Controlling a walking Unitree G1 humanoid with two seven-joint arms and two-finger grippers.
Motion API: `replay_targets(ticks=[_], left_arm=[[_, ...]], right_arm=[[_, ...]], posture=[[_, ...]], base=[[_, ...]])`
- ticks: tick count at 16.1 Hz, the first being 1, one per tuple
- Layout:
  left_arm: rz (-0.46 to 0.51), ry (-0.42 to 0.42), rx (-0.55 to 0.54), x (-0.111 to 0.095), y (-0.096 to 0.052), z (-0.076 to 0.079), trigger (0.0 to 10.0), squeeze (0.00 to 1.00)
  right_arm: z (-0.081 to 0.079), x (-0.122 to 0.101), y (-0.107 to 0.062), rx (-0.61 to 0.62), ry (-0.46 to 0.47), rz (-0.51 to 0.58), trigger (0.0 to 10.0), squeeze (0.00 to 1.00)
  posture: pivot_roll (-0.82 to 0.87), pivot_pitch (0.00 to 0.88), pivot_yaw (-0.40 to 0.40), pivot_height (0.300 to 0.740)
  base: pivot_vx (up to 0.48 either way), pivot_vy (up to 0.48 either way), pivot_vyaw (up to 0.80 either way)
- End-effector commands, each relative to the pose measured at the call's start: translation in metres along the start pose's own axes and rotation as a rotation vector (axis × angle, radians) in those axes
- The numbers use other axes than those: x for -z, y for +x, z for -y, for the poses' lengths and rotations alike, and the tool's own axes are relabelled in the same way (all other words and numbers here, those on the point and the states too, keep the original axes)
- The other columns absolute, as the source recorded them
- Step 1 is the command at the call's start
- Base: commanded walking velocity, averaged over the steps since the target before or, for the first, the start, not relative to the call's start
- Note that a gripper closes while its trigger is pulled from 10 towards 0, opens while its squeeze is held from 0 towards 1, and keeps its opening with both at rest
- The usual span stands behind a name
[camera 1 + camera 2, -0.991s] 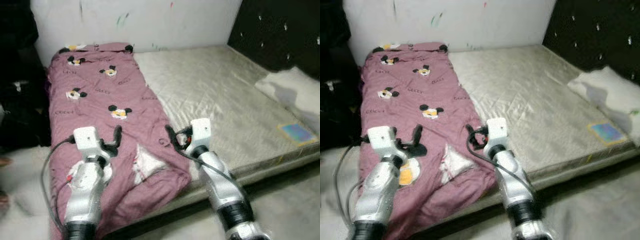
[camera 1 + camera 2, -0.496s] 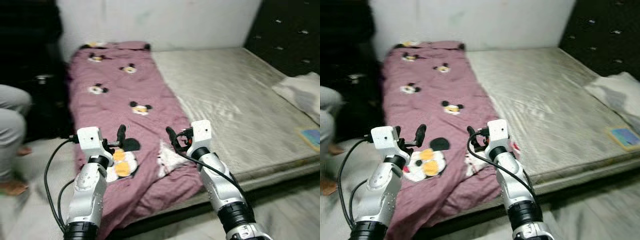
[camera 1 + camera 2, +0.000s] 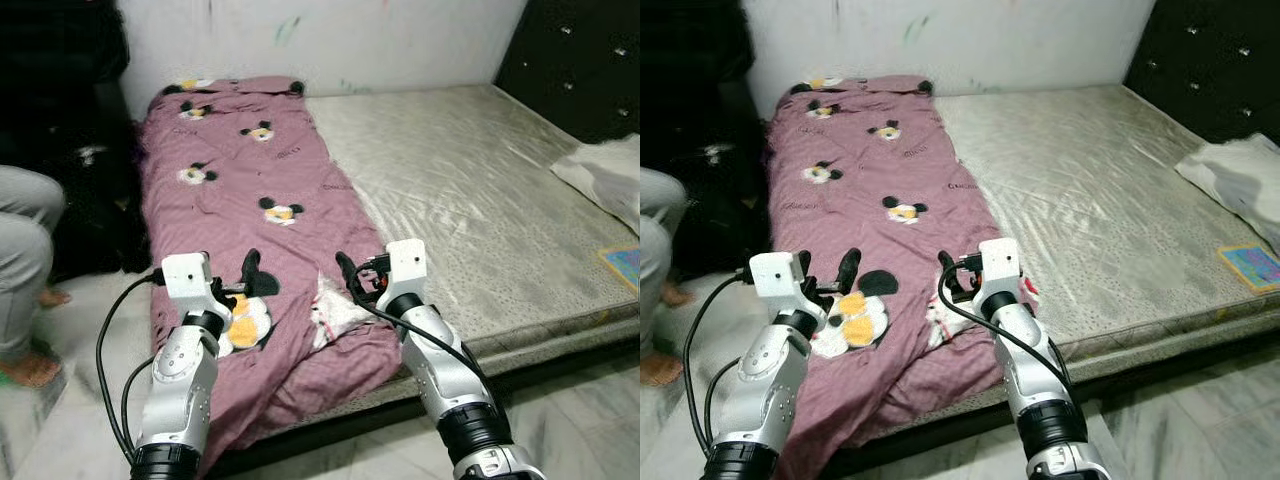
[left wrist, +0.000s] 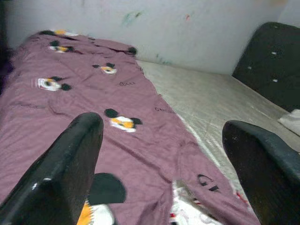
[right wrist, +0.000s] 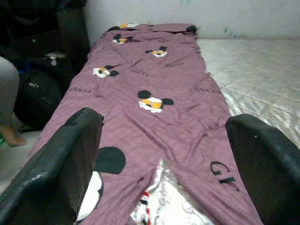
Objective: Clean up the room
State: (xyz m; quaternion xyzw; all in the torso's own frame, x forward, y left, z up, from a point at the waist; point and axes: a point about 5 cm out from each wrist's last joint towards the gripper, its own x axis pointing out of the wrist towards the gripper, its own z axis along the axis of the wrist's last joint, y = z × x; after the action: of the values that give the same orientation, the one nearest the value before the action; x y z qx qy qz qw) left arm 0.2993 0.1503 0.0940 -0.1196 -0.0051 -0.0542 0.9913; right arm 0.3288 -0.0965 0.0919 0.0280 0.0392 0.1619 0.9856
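Presently: left gripper [image 3: 247,278] and right gripper [image 3: 349,280], jaws open, poised above rumpled purple blanket [image 3: 250,190] on bed [image 3: 470,190], likely for straightening.

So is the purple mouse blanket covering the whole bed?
No, the purple blanket lies only along the left strip of the bed, and the rest of the grey mattress is bare.

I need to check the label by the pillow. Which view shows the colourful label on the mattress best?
The right eye view: the colourful label lies whole on the mattress near its front edge, close to the white pillow. The left eye view catches it cut off at the picture's right edge.
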Motion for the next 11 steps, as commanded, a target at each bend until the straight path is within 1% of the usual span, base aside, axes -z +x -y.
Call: replay_targets(ticks=[1, 4, 9, 11], left_arm=[[0.018, 0.001, 0.019, -0.0038, 0.0015, 0.0045, 10.0, 0.0], [0.021, 0.003, 0.02, -0.0048, 0.0011, 0.0046, 10.0, 0.0], [0.022, 0.001, 0.023, -0.0049, 0.0013, 0.005, 10.0, 0.0], [0.014, 0.009, 0.014, -0.0044, 0.0015, 0.0049, 10.0, 0.0]], right_arm=[[0.0069, -0.0016, 0.0003, 0.026, 0.007, -0.002, 10.0, 0.0], [0.0065, -0.0024, 0.0004, 0.025, 0.006, 0.001, 10.0, 0.0], [0.0068, -0.0029, 0.0007, 0.027, 0.004, 0.002, 10.0, 0.0], [0.007, -0.0031, 0.0009, 0.029, 0.005, 0.003, 10.0, 0.0]], posture=[[0.04, 0.0, -0.044, 0.74], [0.04, 0.0, -0.045, 0.74], [0.04, 0.0, -0.045, 0.74], [0.04, 0.0, -0.045, 0.74]], base=[[0.304, 0.0, -0.44], [0.321, 0.0, 0.0], [0.393, 0.0, 0.0], [0.0, 0.0, 0.0]])
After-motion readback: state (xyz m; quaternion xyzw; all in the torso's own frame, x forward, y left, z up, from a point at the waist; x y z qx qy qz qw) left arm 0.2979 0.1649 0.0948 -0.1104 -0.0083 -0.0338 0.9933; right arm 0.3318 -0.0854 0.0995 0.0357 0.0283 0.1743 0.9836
